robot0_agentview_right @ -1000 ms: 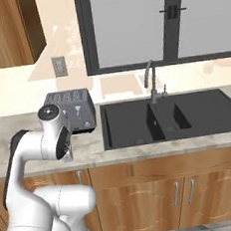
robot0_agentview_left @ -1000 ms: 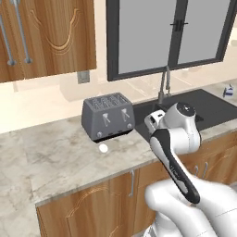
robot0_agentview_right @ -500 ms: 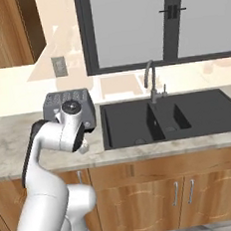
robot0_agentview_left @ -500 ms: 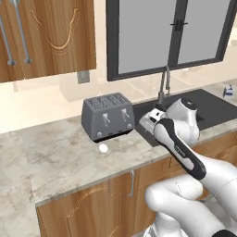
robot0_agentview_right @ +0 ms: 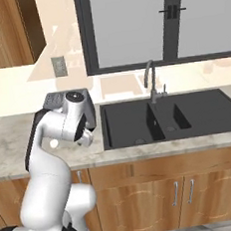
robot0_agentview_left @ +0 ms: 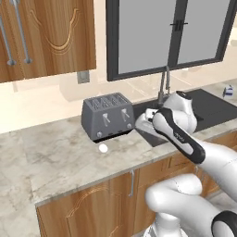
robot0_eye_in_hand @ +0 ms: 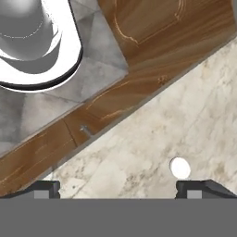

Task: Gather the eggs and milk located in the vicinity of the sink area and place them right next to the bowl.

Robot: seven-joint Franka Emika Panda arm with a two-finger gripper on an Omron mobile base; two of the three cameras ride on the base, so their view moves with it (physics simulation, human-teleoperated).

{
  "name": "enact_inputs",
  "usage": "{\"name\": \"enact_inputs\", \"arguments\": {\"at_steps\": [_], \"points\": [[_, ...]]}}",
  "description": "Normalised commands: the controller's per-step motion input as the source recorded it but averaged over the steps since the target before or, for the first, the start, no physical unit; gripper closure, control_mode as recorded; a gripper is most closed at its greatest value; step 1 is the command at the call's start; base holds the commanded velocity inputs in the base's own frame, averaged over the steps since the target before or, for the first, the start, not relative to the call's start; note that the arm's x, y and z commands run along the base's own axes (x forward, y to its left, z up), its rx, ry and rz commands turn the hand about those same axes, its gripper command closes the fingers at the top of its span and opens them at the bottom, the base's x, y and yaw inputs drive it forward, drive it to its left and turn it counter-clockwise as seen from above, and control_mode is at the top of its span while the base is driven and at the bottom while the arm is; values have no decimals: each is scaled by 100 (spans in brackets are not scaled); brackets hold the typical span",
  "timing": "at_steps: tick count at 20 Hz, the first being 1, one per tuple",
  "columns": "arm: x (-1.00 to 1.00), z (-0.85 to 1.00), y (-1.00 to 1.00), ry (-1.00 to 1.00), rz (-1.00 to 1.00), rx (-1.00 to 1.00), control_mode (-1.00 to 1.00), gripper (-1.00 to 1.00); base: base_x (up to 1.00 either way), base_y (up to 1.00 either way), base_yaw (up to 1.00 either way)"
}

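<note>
One egg (robot0_agentview_left: 103, 148) lying alone on the marbled surface (robot0_agentview_left: 55, 157), just in front of the grey toaster (robot0_agentview_left: 107, 116) and about midway between the wall and the front edge; seen again in the hand view (robot0_eye_in_hand: 180, 167) as a small white oval just above the right fingertip. Probably set there loose, where a rounded thing may roll at a nudge. No second egg to be made out.

Milk (robot0_agentview_left: 227, 91) standing upright far off on the surface beyond the sink area (robot0_agentview_right: 167, 117), a white carton with blue marking; too small to read any print. Well apart from the egg, with the dark double basin and thin faucet (robot0_agentview_right: 151, 80) between. Bowl not located here.

End effector (robot0_agentview_left: 146, 119) hanging beside the toaster, over the surface near the basin's left rim, fingers spread wide apart and holding nothing. In the hand view, aimed down at the surface edge and the wooden cabinet fronts (robot0_eye_in_hand: 139, 41) below, the egg close to one fingertip rather than centred between the two. Judged as an approach to the egg: centring over it needed before closing.

No brand or legible writing on toaster, carton or cabinets. Wall outlet (robot0_agentview_right: 59, 66) blank. Window (robot0_agentview_right: 153, 21) dark-framed above the basin.
</note>
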Motion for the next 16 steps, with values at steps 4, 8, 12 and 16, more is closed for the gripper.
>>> {"name": "enact_inputs", "arguments": {"at_steps": [4, 8, 12, 16], "points": [[0, 0, 40, 0, 16, -15, -100, -100, 0, 0, 0], [0, 0, 27, -5, 15, -14, -100, -100, 0, 0, 0], [0, -7, 13, -15, 8, -9, -100, -100, 0, 0, 0], [0, -22, 4, -17, 7, -2, -100, -100, 0, 0, 0]]}}
